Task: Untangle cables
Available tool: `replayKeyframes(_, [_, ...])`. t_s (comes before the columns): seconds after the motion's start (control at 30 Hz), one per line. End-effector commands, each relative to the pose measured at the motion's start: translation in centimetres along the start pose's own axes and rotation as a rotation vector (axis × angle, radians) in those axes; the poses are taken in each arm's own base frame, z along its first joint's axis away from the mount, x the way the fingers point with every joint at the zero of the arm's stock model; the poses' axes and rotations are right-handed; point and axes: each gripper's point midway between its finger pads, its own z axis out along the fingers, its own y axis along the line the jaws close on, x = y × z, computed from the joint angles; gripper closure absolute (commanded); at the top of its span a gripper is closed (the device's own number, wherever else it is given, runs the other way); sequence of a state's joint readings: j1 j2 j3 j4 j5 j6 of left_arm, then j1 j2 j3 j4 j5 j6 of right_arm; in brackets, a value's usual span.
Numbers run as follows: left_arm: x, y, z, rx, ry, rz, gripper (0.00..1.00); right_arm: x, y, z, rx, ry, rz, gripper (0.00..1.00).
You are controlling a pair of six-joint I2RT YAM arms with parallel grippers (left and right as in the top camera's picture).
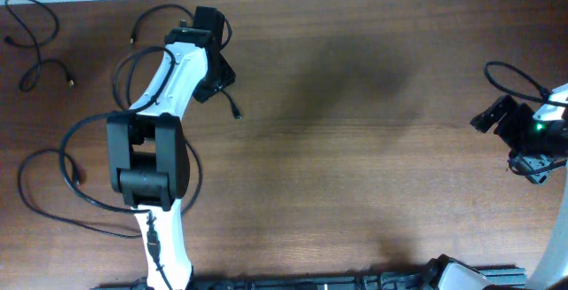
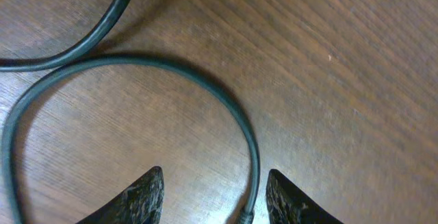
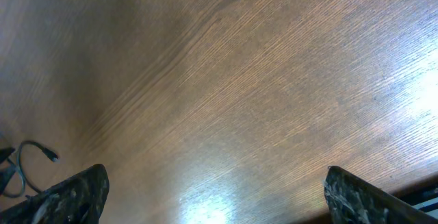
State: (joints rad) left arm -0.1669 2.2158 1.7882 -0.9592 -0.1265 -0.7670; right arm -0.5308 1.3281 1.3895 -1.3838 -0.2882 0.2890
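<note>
Between parted left claw (image 2: pixel 213 196): cable loop (image 2: pixel 229 111) on table (image 2: pixel 342 80); second cable (image 2: pixel 102 29) beyond.

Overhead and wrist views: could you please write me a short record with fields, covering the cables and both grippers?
surface: wooden table
main cluster: looped cables, crossing one another beside and beneath the left arm
apart from the cluster: lone cable, at the far left corner
left gripper: open, low over the table; a cable curve passes between its fingers, unclamped
right gripper: open, nothing between its fingers, near the table's right edge
</note>
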Motion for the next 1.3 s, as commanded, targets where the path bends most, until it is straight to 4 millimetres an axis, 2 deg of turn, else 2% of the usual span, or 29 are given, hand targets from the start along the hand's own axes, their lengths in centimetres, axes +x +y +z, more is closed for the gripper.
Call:
replayKeyframes(0.0, [0.0,0.3,2.1,-0.025,0.005,-0.065,0.52,-0.4,-0.1,-0.4,0.005,-0.018,0.007,0.01])
replayKeyframes(0.13, [0.4,0.4,4.2,-0.043,0.021,-0.078,0.52,-0.4,-0.1,-0.4,0.005,-0.018,0.007,0.01])
replayKeyframes(0.23, [0.5,0.3,4.9,-0.045,0.023,-0.078,0.55,-0.4,-0.1,-0.4,0.005,-0.018,0.007,0.01])
replayKeyframes(0.3, [0.7,0.4,5.3,-0.051,0.030,-0.075,0.64,-0.4,-0.1,-0.4,0.005,-0.018,0.007,0.01])
replayKeyframes(0.33, [0.8,0.3,5.4,-0.052,0.031,-0.073,0.73,-0.4,-0.1,-0.4,0.006,-0.018,0.007,0.01])
replayKeyframes(0.37, [0.8,0.3,5.4,-0.052,0.031,-0.073,0.83,-0.4,-0.1,-0.4,0.005,-0.018,0.007,0.01])
replayKeyframes(0.4, [0.7,0.4,5.3,-0.056,0.026,-0.073,0.99,-0.4,-0.1,-0.4,0.005,-0.018,0.007,0.01])
replayKeyframes(0.47, [0.2,0.4,4.9,-0.051,0.019,-0.072,1.00,-0.4,-0.1,-0.4,0.006,-0.018,0.007,0.01])
replayKeyframes(0.57, [-0.7,0.6,2.6,-0.055,0.021,-0.081,1.00,-0.4,-0.1,-0.4,0.005,-0.018,0.007,0.01])
replayKeyframes(0.63, [-1.2,0.7,-0.3,-0.055,0.020,-0.082,1.00,-0.4,-0.1,-0.4,0.005,-0.018,0.007,0.02])
replayKeyframes(0.8, [-1.1,0.2,-9.5,0.009,0.014,-0.050,1.00,-0.4,-0.1,-0.4,0.005,-0.018,0.007,0.01])
replayKeyframes(0.87, [-2.0,0.3,-12.6,0.046,-0.052,-0.028,1.00,-0.4,-0.1,-0.4,0.005,-0.018,0.007,0.01])
replayKeyframes(0.93, [-3.5,1.6,-15.3,0.027,-0.154,-0.042,1.00,-0.4,-0.1,-0.4,0.005,-0.018,0.007,0.01])
replayKeyframes(0.97, [-5.2,3.7,-18.0,-0.017,-0.267,-0.071,1.00,-0.4,-0.1,-0.4,0.005,-0.018,0.007,0.01])
replayKeyframes(1.0, [-6.1,5.3,-19.9,-0.050,-0.339,-0.096,1.00,-0.4,-0.1,-0.4,0.005,-0.018,0.007,0.01])
replayKeyframes(1.07, [-7.4,8.4,-23.0,-0.106,-0.447,-0.146,1.00,-0.4,-0.1,-0.4,0.005,-0.018,0.007,0.01])
replayKeyframes(1.13, [-8.5,12.4,-26.3,-0.170,-0.540,-0.216,1.00,-0.4,-0.1,-0.4,0.005,-0.018,0.007,0.01])
replayKeyframes(1.2, [-8.7,16.1,-28.4,-0.233,-0.584,-0.275,1.00,-0.4,-0.1,-0.4,0.005,-0.018,0.007,0.01])
replayKeyframes(1.27, [-7.9,20.9,-29.4,-0.288,-0.564,-0.417,1.00,-0.4,-0.1,-0.4,0.005,-0.018,0.007,0.01])
